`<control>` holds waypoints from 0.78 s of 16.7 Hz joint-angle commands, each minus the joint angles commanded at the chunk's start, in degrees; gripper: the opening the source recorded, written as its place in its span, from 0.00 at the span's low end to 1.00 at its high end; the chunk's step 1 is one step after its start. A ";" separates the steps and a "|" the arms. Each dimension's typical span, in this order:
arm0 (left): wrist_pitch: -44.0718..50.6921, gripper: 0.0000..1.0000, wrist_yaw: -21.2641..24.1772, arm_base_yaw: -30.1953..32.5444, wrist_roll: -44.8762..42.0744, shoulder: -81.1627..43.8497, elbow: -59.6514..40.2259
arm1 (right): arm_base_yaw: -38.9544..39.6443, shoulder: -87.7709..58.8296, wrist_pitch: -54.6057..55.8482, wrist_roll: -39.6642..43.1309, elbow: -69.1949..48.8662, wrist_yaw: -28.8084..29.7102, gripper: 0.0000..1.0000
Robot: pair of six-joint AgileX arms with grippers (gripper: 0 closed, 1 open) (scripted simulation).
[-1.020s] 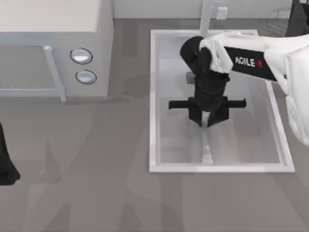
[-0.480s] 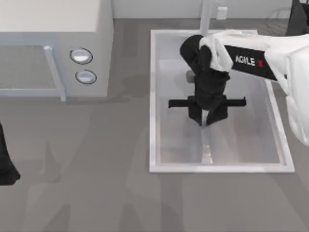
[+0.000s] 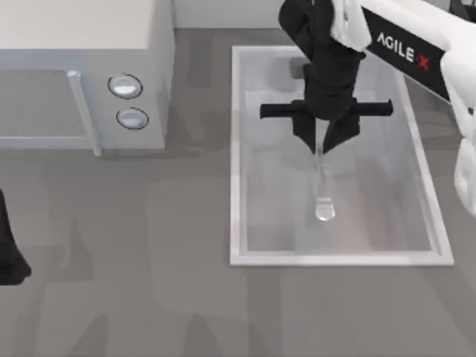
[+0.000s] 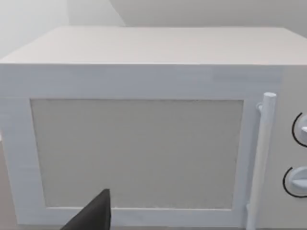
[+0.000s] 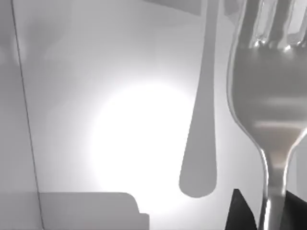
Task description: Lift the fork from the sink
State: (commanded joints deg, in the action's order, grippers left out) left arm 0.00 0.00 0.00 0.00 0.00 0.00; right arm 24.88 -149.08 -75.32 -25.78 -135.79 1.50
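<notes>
The sink [image 3: 236, 149] is a white-rimmed basin right of the table's centre. My right gripper [image 3: 320, 147] hangs over its far half, fingers pointing down and shut on the fork [image 3: 322, 186]. The slim silvery fork reaches from the fingers toward the sink's near end and is held above the floor. In the right wrist view the fork [image 5: 268, 96] runs out from between the dark fingertips [image 5: 237, 211], tines farthest from them, and its shadow [image 5: 201, 143] falls on the glossy sink floor. My left arm [image 3: 7, 253] is parked at the table's left edge.
A white microwave [image 3: 82, 67] with two round knobs [image 3: 125, 86] stands at the back left, its door [image 4: 139, 153] facing my left wrist camera. Bare grey tabletop [image 3: 149, 282] lies between the microwave, the sink and the front edge.
My right gripper has risen and shifted toward the sink's far end, carrying the fork up off the sink floor. The left arm has not moved.
</notes>
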 joint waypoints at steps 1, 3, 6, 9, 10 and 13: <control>0.00 1.00 0.00 0.00 0.00 0.00 0.00 | -0.03 0.62 -2.69 0.03 -2.09 -0.01 0.00; 0.00 1.00 0.00 0.00 0.00 0.00 0.00 | -0.08 1.64 -6.45 0.09 -5.30 -0.02 0.00; 0.00 1.00 0.00 0.00 0.00 0.00 0.00 | -0.10 2.04 -7.76 0.12 -6.55 -0.03 0.00; 0.00 1.00 0.00 0.00 0.00 0.00 0.00 | -0.08 2.05 -7.59 0.10 -6.37 -0.06 0.00; 0.00 1.00 0.00 0.00 0.00 0.00 0.00 | -0.43 2.68 -7.51 0.45 -5.73 -0.08 0.00; 0.00 1.00 0.00 0.00 0.00 0.00 0.00 | -3.21 7.98 -6.87 3.27 -0.21 -0.22 0.00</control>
State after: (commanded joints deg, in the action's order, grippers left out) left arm 0.00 0.00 0.00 0.00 0.00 0.00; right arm 21.67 -141.10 -82.19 -22.51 -136.00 1.28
